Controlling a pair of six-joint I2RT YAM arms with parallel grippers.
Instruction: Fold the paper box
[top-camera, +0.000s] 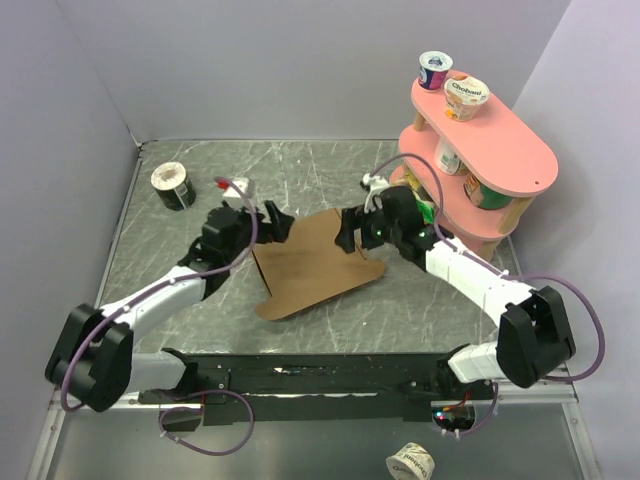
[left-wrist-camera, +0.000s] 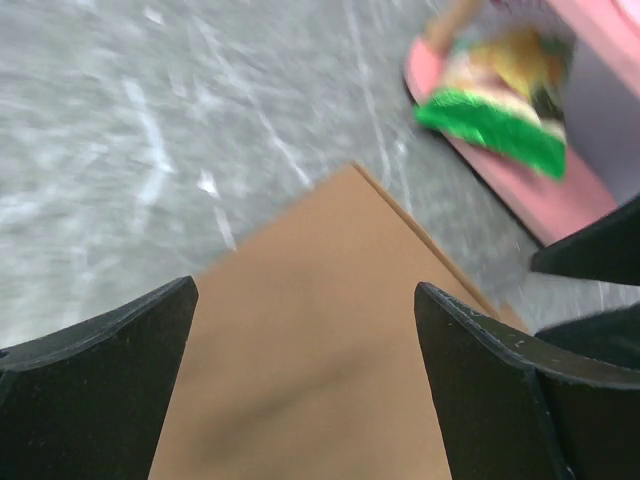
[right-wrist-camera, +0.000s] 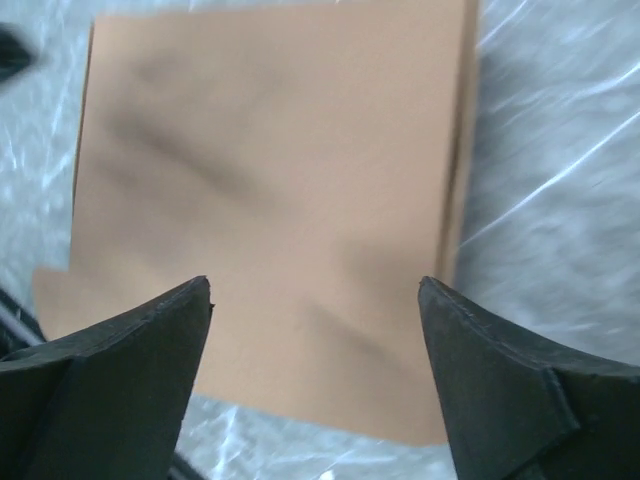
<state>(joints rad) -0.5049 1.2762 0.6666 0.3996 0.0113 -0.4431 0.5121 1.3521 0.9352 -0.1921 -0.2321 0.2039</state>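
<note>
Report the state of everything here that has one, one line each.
paper box: flat sheet, not yet folded up, lying on the table, ungripped.
left gripper: open, empty, over the sheet.
right gripper: open, empty, over the sheet.
Chobani cup: lid on, on the top tier of the pink shelf.
cup on the near ledge: lying on its side.

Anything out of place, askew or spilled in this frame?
Yes. A white yogurt cup lies on its side at the bottom edge of the top view, away from everything else. A Chobani yogurt cup stands upright atop the pink oval tiered shelf.
</note>
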